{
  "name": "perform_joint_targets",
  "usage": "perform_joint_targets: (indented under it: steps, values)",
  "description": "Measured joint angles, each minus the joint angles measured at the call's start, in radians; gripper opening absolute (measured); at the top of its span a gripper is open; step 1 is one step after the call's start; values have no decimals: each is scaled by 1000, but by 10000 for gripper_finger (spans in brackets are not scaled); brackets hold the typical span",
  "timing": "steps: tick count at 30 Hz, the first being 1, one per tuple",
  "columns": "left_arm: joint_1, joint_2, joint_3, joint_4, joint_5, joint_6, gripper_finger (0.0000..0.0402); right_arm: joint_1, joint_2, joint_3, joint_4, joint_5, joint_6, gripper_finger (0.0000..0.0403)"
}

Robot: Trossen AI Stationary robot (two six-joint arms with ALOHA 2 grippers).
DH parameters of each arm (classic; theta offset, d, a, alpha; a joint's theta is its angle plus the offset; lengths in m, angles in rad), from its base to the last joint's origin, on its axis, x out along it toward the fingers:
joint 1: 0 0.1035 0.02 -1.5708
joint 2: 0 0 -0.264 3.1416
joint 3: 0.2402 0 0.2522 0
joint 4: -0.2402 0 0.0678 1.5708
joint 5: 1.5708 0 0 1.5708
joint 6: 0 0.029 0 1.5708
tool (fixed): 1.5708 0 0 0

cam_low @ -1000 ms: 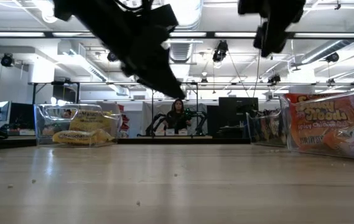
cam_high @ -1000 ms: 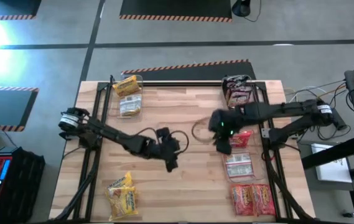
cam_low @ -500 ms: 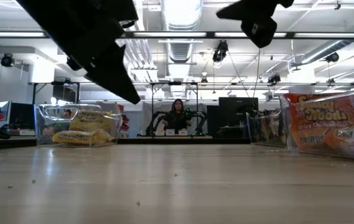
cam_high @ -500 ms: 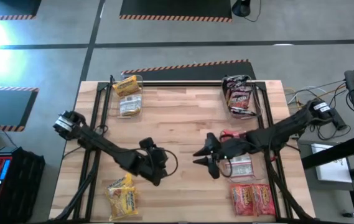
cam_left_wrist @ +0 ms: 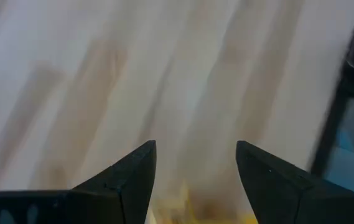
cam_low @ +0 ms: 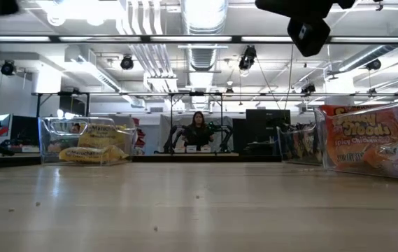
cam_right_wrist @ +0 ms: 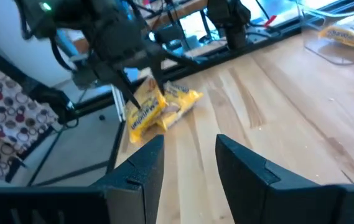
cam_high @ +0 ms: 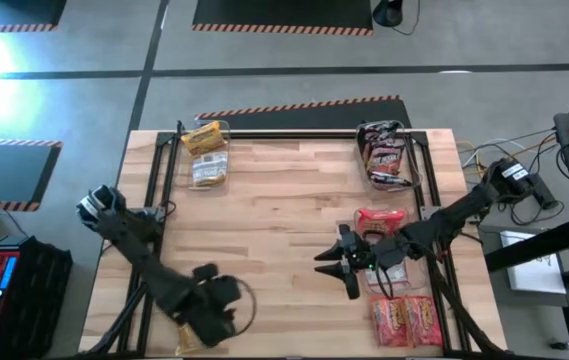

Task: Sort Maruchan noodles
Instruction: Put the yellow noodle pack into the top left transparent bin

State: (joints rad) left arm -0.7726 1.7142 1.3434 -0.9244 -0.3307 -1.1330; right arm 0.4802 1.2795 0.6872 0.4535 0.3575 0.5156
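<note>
Two yellow Maruchan noodle packets lie flat on the table near its near left corner. My left gripper hangs over them, pointing down, open; yellow shows between its fingers in the left wrist view. Whether it touches them I cannot tell. My right gripper hovers open over the table's right middle, pointing level toward the left edge, nothing between its fingers. A red-orange packet and a pale one lie beside my right arm. Two red packets lie at the near right.
A clear bin with yellow packets stands at the far left, a pale packet inside it, in front of them. Another clear bin with maroon packets stands at the far right. Black frame rails run along both sides. A person sits far behind the table.
My left gripper has swung from the table's middle toward the near left corner, turning as it went, and now hangs over the yellow packets. My right gripper has tipped from pointing down to pointing level toward the left edge and has moved toward the near edge. No packet has moved.
</note>
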Motion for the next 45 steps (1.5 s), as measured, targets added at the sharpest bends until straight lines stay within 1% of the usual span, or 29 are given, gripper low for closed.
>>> perform_joint_targets:
  steps: [2,4,6,9,14,17,21,26,30,34,37,41,45]
  values:
    - [-47,4,26,-70,32,-123,204,4,3,2,-3,2,-2,132]
    - [-84,16,47,-137,111,-234,204,2,13,7,8,6,-4,132]
    - [-121,29,70,-171,175,-309,204,2,15,5,-6,10,-16,132]
    - [-171,46,103,-177,240,-364,204,2,25,6,4,11,-31,132]
    - [-228,91,124,-248,329,-490,204,2,37,5,2,11,-46,132]
    - [-244,112,117,-247,344,-523,204,2,46,5,2,11,-55,132]
    - [-239,152,98,-273,338,-487,204,2,58,5,3,11,-56,132]
    - [-213,189,88,-345,290,-401,204,2,62,5,2,11,-56,132]
    - [-172,194,79,-342,182,-303,204,2,62,7,2,11,-56,132]
    - [-109,193,43,-333,105,-190,204,1,62,7,1,11,-56,132]
    - [-47,191,1,-289,54,-87,204,1,62,7,1,10,-55,132]
    - [41,186,-40,-214,-85,35,204,1,62,8,2,11,-52,132]
    - [126,183,-52,-147,-195,159,204,1,62,8,1,10,8,132]
